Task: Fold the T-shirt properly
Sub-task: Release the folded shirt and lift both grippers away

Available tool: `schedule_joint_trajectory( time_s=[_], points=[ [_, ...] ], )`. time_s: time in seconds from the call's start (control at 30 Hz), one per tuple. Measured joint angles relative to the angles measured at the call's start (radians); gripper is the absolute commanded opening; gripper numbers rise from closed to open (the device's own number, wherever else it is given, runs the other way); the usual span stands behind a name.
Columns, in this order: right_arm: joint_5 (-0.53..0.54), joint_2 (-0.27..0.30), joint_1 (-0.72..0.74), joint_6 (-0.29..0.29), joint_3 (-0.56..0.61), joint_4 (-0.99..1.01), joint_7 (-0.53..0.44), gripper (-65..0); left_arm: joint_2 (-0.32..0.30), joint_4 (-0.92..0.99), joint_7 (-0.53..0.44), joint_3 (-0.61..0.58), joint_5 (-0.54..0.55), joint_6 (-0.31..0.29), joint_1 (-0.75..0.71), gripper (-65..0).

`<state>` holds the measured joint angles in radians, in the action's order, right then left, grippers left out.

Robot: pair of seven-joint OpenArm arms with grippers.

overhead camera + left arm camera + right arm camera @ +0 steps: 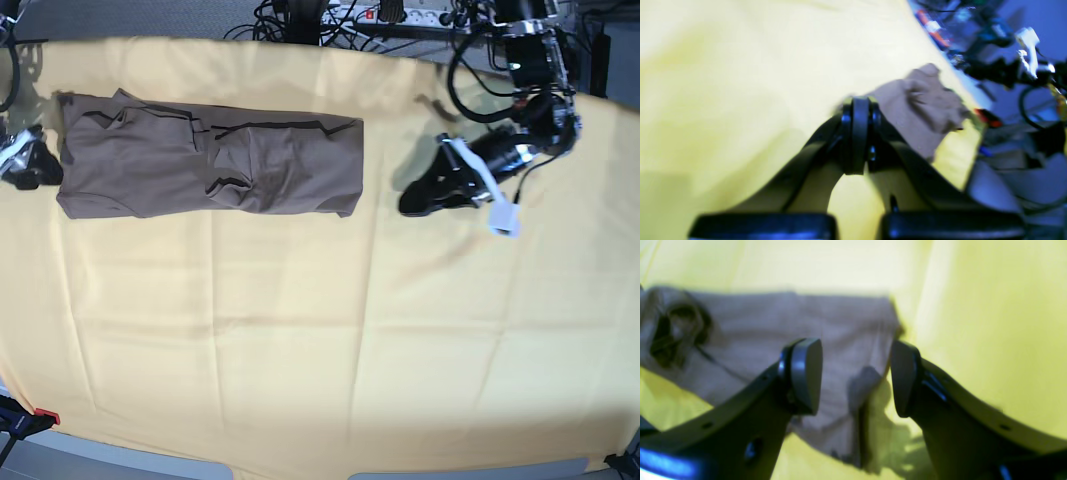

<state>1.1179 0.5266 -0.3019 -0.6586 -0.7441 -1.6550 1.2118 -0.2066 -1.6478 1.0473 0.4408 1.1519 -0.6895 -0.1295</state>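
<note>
The T-shirt (210,155) lies folded into a long band on the yellow cloth (320,330), toward its far left part in the base view. The right gripper (857,376) is at the shirt's left end, its jaws spread and holding nothing, with a shirt corner showing between them. The left gripper (857,133) sits well to the shirt's right, over bare cloth, its jaws pressed together and empty.

You see a large yellow cloth (300,340) covering the table to every edge, creased in a grid. Past the far edge, tangled black cables (300,20) and a power strip (395,14) lie on grey floor.
</note>
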Motion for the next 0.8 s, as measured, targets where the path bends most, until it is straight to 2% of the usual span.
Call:
schedule_joint_trajectory(
  time_s=[0.1,0.23,0.3,0.37,0.47,0.6,0.67,0.77,0.8],
  points=[
    [-0.017,-0.019,0.008,0.015,0.000,0.069,-0.015,-26.8,-0.074,0.000,0.000,0.038,0.000,0.000,-0.003,-65.0],
    [0.038,-0.032,0.005,0.006,0.000,0.181,-0.015,-26.8,-0.162,0.000,0.000,0.051,0.016,0.000,-0.008,-65.0],
    [0.104,-0.037,0.006,-0.012,0.000,0.228,-0.006,-26.8,-0.182,0.000,0.001,0.051,0.019,0.000,-0.009,-65.0],
    [0.183,-0.046,0.009,-0.034,0.000,0.264,0.055,-26.8,-0.196,0.000,0.001,0.050,0.026,0.000,-0.009,-65.0],
    [0.274,-0.081,0.008,-0.034,0.000,0.270,0.150,-26.9,-0.197,0.000,0.000,0.050,0.036,0.000,-0.009,-65.0],
    [0.315,-0.114,0.011,-0.040,0.054,0.269,0.150,-28.9,-0.196,0.000,0.000,0.050,0.038,0.000,-0.009,-65.0],
    [0.312,-0.114,0.014,-0.040,0.082,0.269,0.145,-36.6,-0.197,0.000,0.001,0.050,0.037,0.000,-0.009,-65.0],
    [0.298,-0.115,0.016,-0.037,0.089,0.269,0.137,-59.6,-0.198,0.000,0.001,0.050,0.037,0.000,-0.009,-65.0],
    [0.296,-0.114,0.015,-0.038,0.088,0.269,0.128,-65.0,-0.198,0.000,0.001,0.050,0.037,0.000,-0.010,-65.0]
  ],
)
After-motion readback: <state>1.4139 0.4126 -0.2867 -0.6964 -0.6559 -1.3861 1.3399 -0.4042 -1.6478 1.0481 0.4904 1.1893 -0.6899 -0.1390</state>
